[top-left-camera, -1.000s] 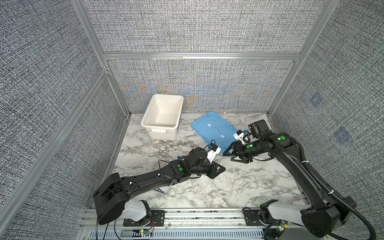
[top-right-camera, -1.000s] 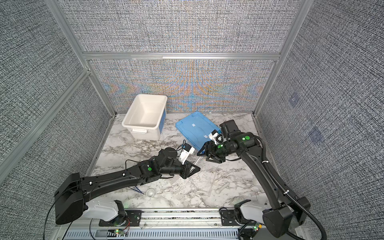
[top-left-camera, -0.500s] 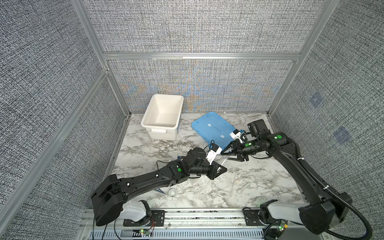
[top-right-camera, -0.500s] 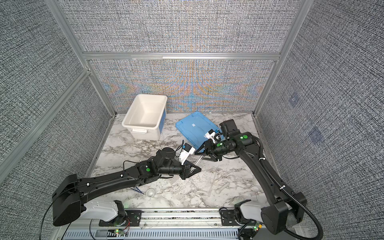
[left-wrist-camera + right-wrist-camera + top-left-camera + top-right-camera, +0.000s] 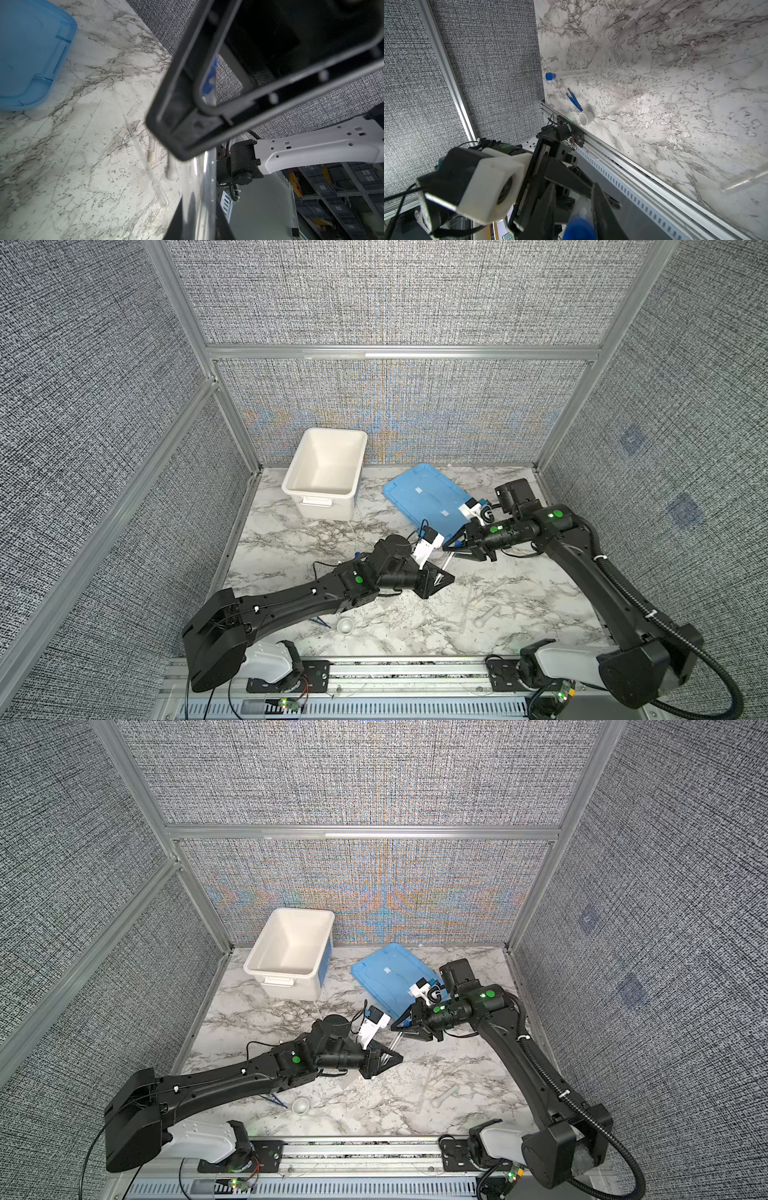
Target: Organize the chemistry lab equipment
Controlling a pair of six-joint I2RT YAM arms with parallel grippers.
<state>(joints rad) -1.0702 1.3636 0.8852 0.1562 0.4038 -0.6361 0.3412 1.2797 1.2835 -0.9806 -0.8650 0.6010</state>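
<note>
My left gripper [image 5: 439, 578] [image 5: 391, 1057] [image 5: 200, 216] is shut on a clear tube [image 5: 444, 566] [image 5: 395, 1044] [image 5: 199, 187] above the middle of the table. The tube slants up to its blue cap [image 5: 579, 228]. My right gripper [image 5: 451, 546] [image 5: 397, 1028] [image 5: 576, 207] reaches in from the right with its jaws round that capped end. One finger [image 5: 602, 209] touches the tube and a narrow gap shows at the other. A second capped tube [image 5: 566, 74], blue tweezers [image 5: 322, 622] [image 5: 574, 101] and a whitish dish [image 5: 345, 625] [image 5: 586, 118] lie near the front edge.
A white tub [image 5: 324, 472] stands at the back left with a blue lid [image 5: 424, 497] [image 5: 31, 52] beside it. A clear pipette [image 5: 145, 158], a white rod-shaped piece [image 5: 486, 616] [image 5: 172, 170] and a small beige piece [image 5: 153, 158] lie front right.
My right gripper has moved left up to the tube's capped end, and its jaws have narrowed round it. The left gripper has kept hold of the tube and has barely shifted.
</note>
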